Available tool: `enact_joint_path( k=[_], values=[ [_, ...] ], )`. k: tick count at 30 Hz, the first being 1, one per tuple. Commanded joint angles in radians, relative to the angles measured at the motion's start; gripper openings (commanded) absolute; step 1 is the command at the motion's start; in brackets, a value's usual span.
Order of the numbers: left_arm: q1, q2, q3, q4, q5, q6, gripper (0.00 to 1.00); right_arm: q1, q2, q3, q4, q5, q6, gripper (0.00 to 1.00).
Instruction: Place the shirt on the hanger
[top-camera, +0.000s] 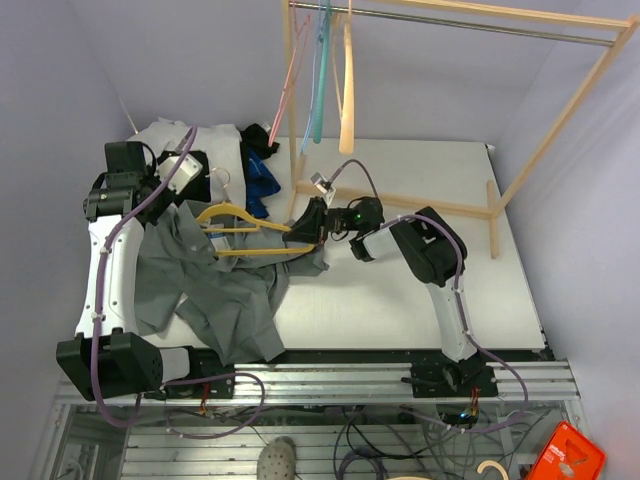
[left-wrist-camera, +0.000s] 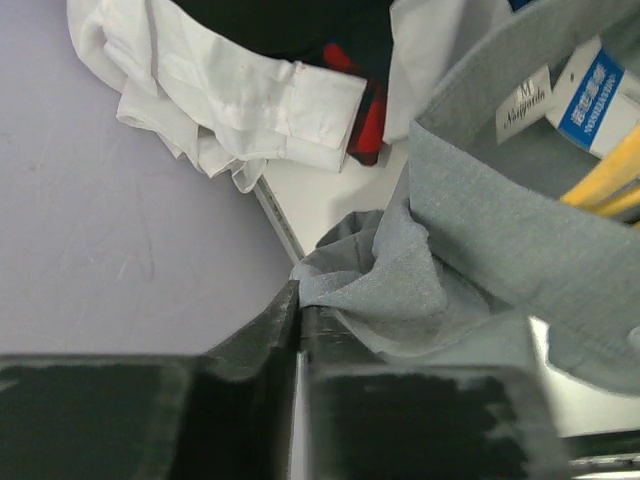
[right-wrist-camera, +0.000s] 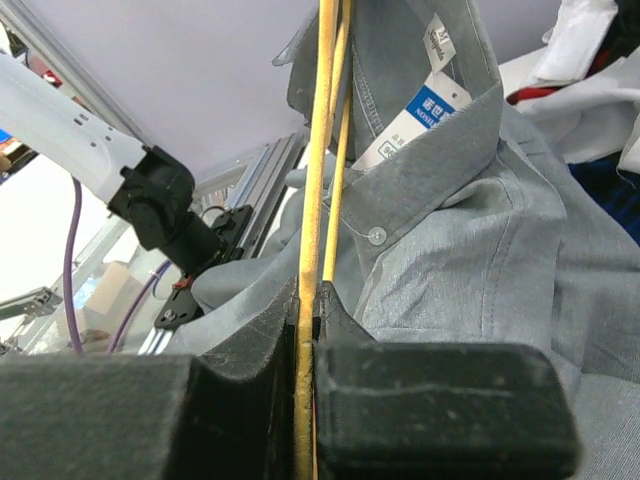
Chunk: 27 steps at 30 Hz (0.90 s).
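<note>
Two arm bases sit on a metal rail at the bottom of the overhead view, at the edge of a white table (top-camera: 400, 290) walled in pale lilac. One grey shirt (top-camera: 210, 290) lies crumpled on the left half, one yellow hanger (top-camera: 240, 215) resting on its upper part. The left gripper (top-camera: 192, 190) meets the shirt at its collar end; the right gripper (top-camera: 305, 228) reaches the hanger's right tip. One white garment (top-camera: 165, 135) and one dark blue garment (top-camera: 262, 185) are heaped behind. A wooden rack (top-camera: 520, 170) carries four hangers: pink (top-camera: 290, 80), light blue, teal (top-camera: 320, 80), cream (top-camera: 347, 90).

From the left wrist, the left gripper (left-wrist-camera: 298, 300) is pinched tight on a thin fold of the shirt (left-wrist-camera: 400, 280) just below the collar. Two labels show inside the neck, beside the hanger (left-wrist-camera: 610, 170). The white garment (left-wrist-camera: 230, 100) is soft and rumpled.

From the right wrist, the right gripper (right-wrist-camera: 305, 300) is clamped on the hanger (right-wrist-camera: 320, 150), whose two slim plastic bars run up into the shirt (right-wrist-camera: 480, 260) collar, past one button (right-wrist-camera: 377, 235).
</note>
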Motion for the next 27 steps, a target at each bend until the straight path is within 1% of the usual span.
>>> enact_joint_path(
  k=[1, 3, 4, 5, 8, 10, 13, 15, 16, 18, 20, 24, 27],
  values=[
    [0.008, 0.002, 0.02, -0.081, 0.001, 0.049, 0.3, 0.014, -0.01, -0.035, 0.288, -0.016, -0.01, 0.0],
    [0.01, 0.009, 0.054, -0.121, -0.02, 0.036, 0.67, 0.014, -0.02, -0.061, 0.289, -0.01, -0.032, 0.0],
    [0.014, 0.009, 0.073, -0.133, -0.02, 0.031, 0.95, 0.014, -0.02, -0.066, 0.289, -0.01, -0.036, 0.0],
    [0.016, 0.006, 0.098, -0.142, -0.019, 0.027, 1.0, 0.012, -0.019, -0.072, 0.289, -0.009, -0.041, 0.0],
    [0.017, 0.003, 0.186, -0.169, -0.01, 0.005, 0.99, 0.007, -0.024, -0.097, 0.289, 0.005, -0.068, 0.0],
    [0.017, 0.024, 0.274, -0.224, 0.024, -0.011, 0.99, 0.003, -0.029, -0.11, 0.288, 0.009, -0.084, 0.0],
    [0.018, 0.11, 0.428, -0.386, 0.13, -0.039, 0.99, -0.001, -0.036, -0.125, 0.288, 0.017, -0.099, 0.0],
    [0.018, 0.177, 0.477, -0.489, 0.225, -0.046, 0.99, -0.003, -0.041, -0.129, 0.288, 0.022, -0.104, 0.0],
    [0.019, 0.204, 0.476, -0.532, 0.274, -0.039, 0.99, -0.005, -0.042, -0.131, 0.288, 0.023, -0.106, 0.0],
    [0.019, 0.254, 0.428, -0.607, 0.353, -0.007, 0.99, -0.006, -0.045, -0.134, 0.288, 0.025, -0.111, 0.0],
    [0.019, 0.29, 0.373, -0.63, 0.399, -0.007, 0.99, -0.009, -0.046, -0.133, 0.289, 0.024, -0.109, 0.0],
    [0.018, 0.332, 0.308, -0.629, 0.429, -0.025, 0.99, -0.016, -0.055, -0.134, 0.288, 0.027, -0.112, 0.0],
    [0.018, 0.348, 0.293, -0.618, 0.395, -0.031, 0.99, -0.018, -0.058, -0.132, 0.289, 0.027, -0.111, 0.0]
  ],
)
